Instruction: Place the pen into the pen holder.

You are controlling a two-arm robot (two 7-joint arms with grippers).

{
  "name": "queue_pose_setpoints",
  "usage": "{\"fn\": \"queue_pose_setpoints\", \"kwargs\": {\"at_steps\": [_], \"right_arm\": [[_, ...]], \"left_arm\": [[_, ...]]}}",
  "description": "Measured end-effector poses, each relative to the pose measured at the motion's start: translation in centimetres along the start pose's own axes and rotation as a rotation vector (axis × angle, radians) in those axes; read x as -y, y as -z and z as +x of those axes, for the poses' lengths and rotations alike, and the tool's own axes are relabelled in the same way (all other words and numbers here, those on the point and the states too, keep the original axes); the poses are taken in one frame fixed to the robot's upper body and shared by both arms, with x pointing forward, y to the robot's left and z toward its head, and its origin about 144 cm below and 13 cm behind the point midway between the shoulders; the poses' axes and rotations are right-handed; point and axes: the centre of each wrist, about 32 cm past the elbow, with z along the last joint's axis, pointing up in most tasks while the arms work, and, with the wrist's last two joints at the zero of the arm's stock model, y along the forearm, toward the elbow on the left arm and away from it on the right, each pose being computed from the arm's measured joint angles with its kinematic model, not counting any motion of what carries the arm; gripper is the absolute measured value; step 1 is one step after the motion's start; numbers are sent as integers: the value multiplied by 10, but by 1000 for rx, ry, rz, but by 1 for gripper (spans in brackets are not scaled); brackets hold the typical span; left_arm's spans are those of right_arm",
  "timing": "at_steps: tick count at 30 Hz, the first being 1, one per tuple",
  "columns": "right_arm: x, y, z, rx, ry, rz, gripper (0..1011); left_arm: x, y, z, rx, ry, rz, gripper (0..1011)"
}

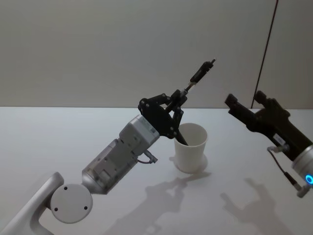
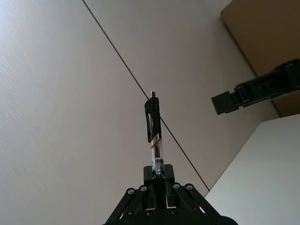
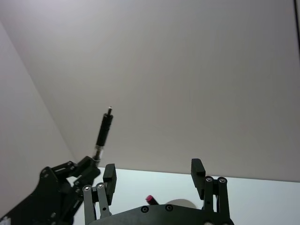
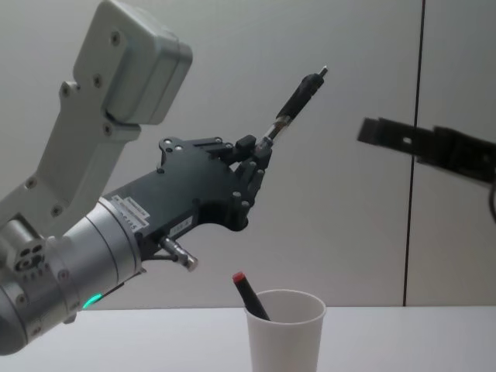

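- The left claw (image 1: 177,105) is clamped on the lower barrel of the pen (image 1: 199,73), which slants up and away with its clip end high. The tilt probably keeps the tip clear of the rim before lowering.
- The pen holder (image 1: 190,147), a white cup, stands on the tabletop (image 1: 49,142) just below and slightly right of that claw, so the pen is above it and not yet inside.
- A red-capped pen (image 4: 249,295) already leans in the cup.
- The right claw (image 3: 153,180) hangs spread apart and empty, off to the right, well clear of the cup.
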Motion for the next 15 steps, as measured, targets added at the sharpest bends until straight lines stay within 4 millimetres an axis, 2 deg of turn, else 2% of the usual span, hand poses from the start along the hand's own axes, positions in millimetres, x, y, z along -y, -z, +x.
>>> {"fn": "queue_pose_setpoints", "kwargs": {"at_steps": [15], "right_arm": [[-25,-7,-2,-106,-99,-25,1001]], "left_arm": [[0,0,0,0,1,0,142]]}}
